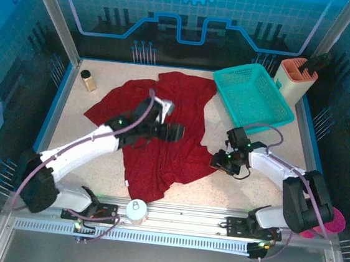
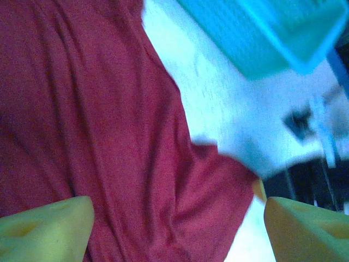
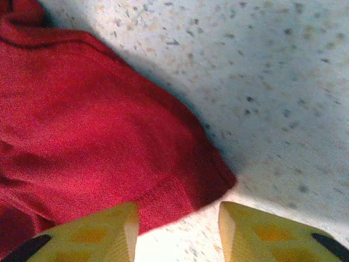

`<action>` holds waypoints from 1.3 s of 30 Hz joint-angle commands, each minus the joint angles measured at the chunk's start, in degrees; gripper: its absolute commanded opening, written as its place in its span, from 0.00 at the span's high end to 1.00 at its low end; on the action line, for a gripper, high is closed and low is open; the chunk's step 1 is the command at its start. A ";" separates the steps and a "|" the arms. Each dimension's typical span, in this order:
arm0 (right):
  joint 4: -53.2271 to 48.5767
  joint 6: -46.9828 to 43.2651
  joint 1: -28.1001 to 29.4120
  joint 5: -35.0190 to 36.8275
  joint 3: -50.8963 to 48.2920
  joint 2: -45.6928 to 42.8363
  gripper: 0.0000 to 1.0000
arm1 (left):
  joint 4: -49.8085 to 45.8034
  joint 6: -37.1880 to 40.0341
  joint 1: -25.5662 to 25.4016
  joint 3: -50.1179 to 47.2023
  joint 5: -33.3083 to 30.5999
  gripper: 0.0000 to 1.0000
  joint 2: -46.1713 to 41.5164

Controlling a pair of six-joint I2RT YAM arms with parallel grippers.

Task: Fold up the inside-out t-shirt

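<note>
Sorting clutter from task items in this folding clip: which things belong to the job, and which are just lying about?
Job: inside-out t-shirt; left gripper, open over it; right gripper, closing at its corner.
Lying about: teal basket; small brown bottle; peach tool holder; white numbered disc.

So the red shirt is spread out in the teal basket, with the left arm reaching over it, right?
Not quite: the shirt lies on the table beside the basket, not in it, as the top view shows. The left arm does reach over it.
</note>
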 commanded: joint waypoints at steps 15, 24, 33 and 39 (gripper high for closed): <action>-1.79 11.21 -3.29 -3.41 -1.45 -12.33 1.00 | 6.70 16.51 -19.01 -10.79 -2.42 0.17 3.11; 0.93 18.27 -8.50 -12.07 -1.01 -19.60 1.00 | 13.46 18.38 -20.78 -5.73 -1.30 0.17 12.69; 4.23 26.71 -10.37 -16.08 1.01 -19.95 1.00 | 18.70 18.23 -22.60 -2.47 0.10 0.17 19.68; 5.78 30.05 -11.94 -16.81 1.62 -20.78 1.00 | 20.87 17.96 -23.24 -0.53 -2.44 0.34 23.36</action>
